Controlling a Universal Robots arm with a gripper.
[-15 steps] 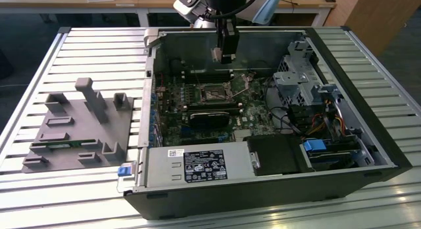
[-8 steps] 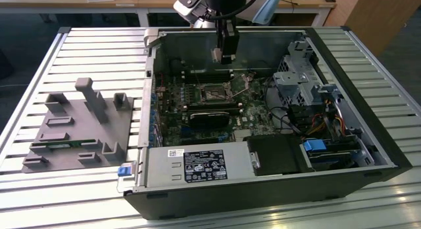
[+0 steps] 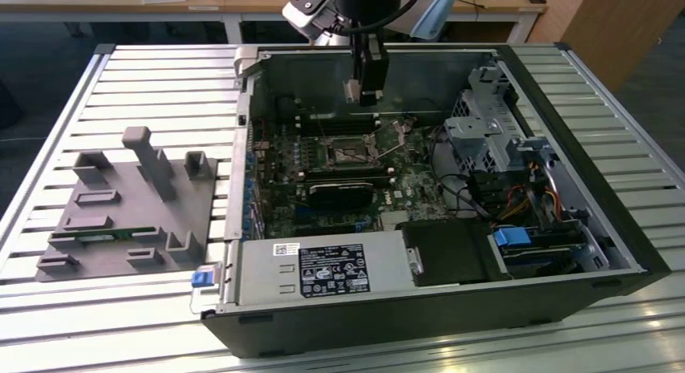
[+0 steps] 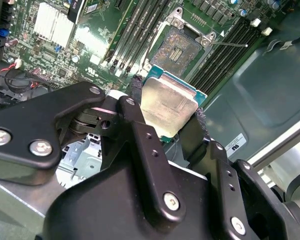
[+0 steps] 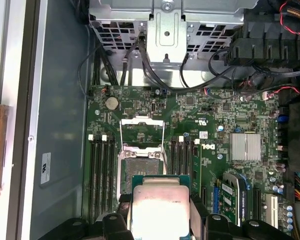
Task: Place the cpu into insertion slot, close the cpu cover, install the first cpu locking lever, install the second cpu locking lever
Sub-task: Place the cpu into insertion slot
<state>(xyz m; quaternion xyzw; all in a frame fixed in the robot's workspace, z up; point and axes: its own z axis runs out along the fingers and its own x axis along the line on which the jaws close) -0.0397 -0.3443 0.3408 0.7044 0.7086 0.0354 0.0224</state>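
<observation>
**Chip pinched above a bare socket: a crooked landing is the danger**

In the exterior view, the tool (image 3: 364, 91) hangs inside the open computer case (image 3: 599, 229), which lies on the slatted table (image 3: 160, 68). It is above the insertion slot (image 3: 348, 155). The case holds the motherboard (image 3: 321, 180), a drive cage (image 3: 482, 136), loose cables and a labelled metal box (image 3: 321, 270). A grey holder block (image 3: 128, 204) sits well apart, at the exterior view's left.

In the second wrist view, the tool (image 4: 167, 115) pinches the cpu (image 4: 170, 102) by two opposite edges, metal top toward the camera. The insertion slot (image 4: 177, 47) is apart from it and holds nothing. Such a thin edge grip could probably let the chip twist or slip onto the contacts.

In the first wrist view, the cpu (image 5: 160, 210) is clear of the insertion slot (image 5: 140, 170) and not lined up over it. The cpu cover (image 5: 140, 121) stands swung open beyond the slot. Set down off-square, a corner could likely ride the frame or strike the memory slots (image 5: 100, 170) alongside.
</observation>
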